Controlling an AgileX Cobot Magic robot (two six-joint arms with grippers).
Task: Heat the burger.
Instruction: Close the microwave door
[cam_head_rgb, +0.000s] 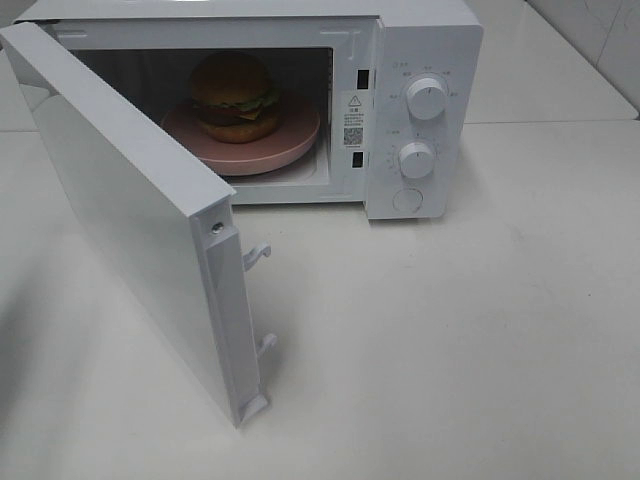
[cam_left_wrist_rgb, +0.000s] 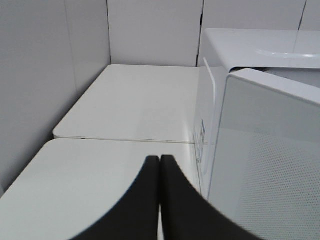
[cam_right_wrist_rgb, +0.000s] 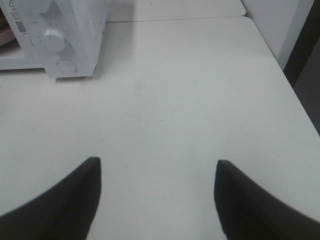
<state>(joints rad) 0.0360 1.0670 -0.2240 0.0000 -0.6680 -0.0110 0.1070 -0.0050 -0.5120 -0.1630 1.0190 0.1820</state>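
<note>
My left hand (cam_left_wrist_rgb: 159, 159) is clenched, its 2 dark fingers pressed flat together with nothing between them. It hangs over bare white worktop (cam_left_wrist_rgb: 75, 185), and neither of my hands touches anything. Close beside this hand, on the side toward my right hand, stands the microwave's door (cam_left_wrist_rgb: 270, 165), swung wide open, its dotted window panel facing my hand. The white microwave (cam_head_rgb: 425, 50) sits ahead of both hands on the worktop.

The burger (cam_head_rgb: 233, 95) is inside the open cavity, past the door and well ahead of my left hand. It sits upright on a pink plate (cam_head_rgb: 295, 140), toward the plate's left half, with its glossy brown bun on top and lettuce showing at the edge.

Further right comes the control panel with 2 white knobs, the upper knob (cam_head_rgb: 427, 98) above the lower knob (cam_head_rgb: 416, 159), and 1 round button (cam_head_rgb: 407, 200) beneath them.

My right hand (cam_right_wrist_rgb: 157, 161) is released, its 2 fingers spread wide apart over empty worktop, grasping nothing. The panel's corner lies ahead of it, off toward my left hand's side and well apart.
</note>
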